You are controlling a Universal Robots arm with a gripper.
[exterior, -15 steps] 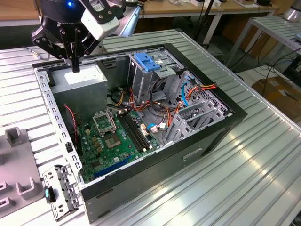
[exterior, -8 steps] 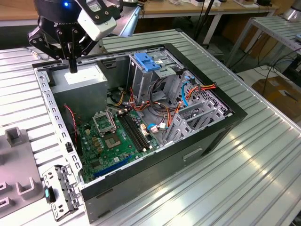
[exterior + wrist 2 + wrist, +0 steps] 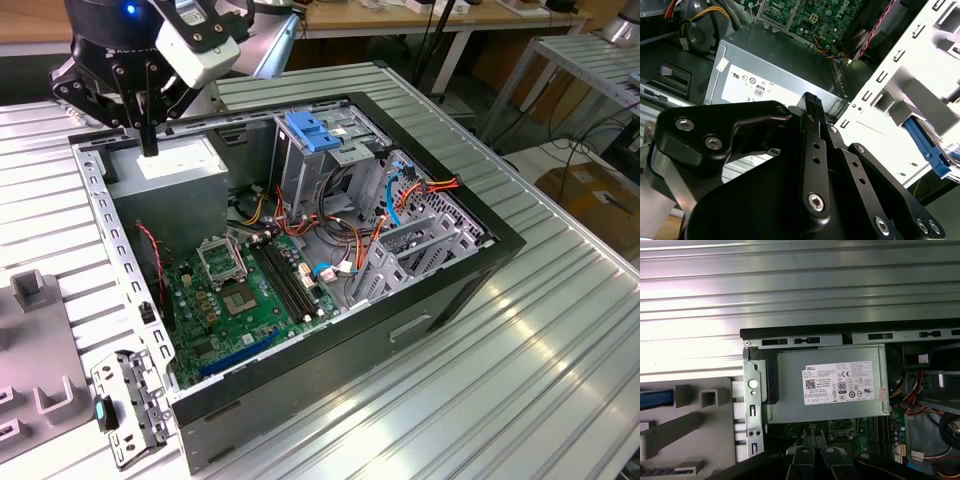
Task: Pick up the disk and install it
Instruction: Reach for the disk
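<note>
My gripper (image 3: 148, 148) hangs over the grey power-supply box (image 3: 172, 165) in the back corner of the open computer case (image 3: 440, 290), on the exterior view's left. Its black fingers (image 3: 811, 102) stand close together with nothing between them. In the first wrist view the gripper (image 3: 816, 454) points at the box's white sticker (image 3: 840, 384). Of the disk I see little more than a blue rail (image 3: 655, 399) lying in a grey holder (image 3: 700, 415) outside the case wall; the same blue rail (image 3: 927, 145) shows in the second wrist view.
Inside the case lie a green motherboard (image 3: 245, 285), bundles of red and orange cables (image 3: 330, 235) and a drive cage topped by a light-blue ribbed latch (image 3: 312, 135). A loose metal bracket (image 3: 130, 405) rests by the near corner. The ribbed metal table (image 3: 520, 380) surrounds the case.
</note>
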